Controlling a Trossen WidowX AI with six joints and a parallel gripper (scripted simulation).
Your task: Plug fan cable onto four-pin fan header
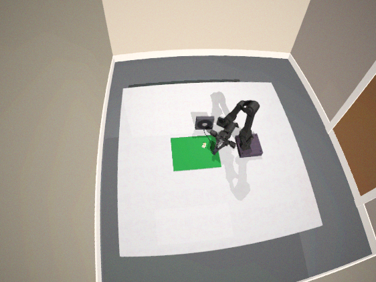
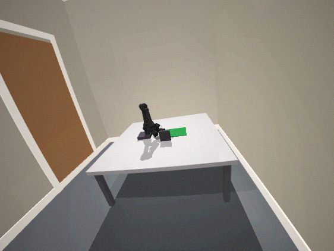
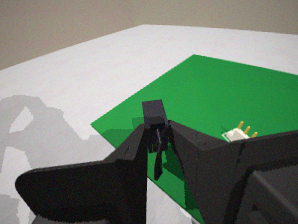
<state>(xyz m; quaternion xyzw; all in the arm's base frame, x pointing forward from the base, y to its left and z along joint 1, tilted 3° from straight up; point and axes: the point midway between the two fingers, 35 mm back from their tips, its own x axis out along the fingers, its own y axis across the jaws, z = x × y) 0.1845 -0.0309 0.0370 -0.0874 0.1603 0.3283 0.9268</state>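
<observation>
My gripper (image 1: 215, 152) (image 3: 155, 127) is shut on the fan's plug (image 3: 154, 111), a small black block at the fingertips, over the right part of the green board (image 1: 191, 158) (image 2: 179, 131) (image 3: 200, 90). The thin black cable (image 1: 207, 136) (image 3: 159, 157) runs from the plug to the fan (image 1: 204, 123) (image 2: 165, 135). The white header (image 1: 204, 145) (image 3: 236, 134) with its gold pins stands on the board, to the right of the plug in the wrist view and apart from it. Three pins show there; the right finger partly hides the header.
The fan stands upright beside the board's back edge in the top view. The arm's purple base (image 1: 250, 146) (image 2: 144, 135) stands on the white table (image 1: 187, 207) (image 2: 196, 151) to the right of the board. Shadows of the arm fall on the table.
</observation>
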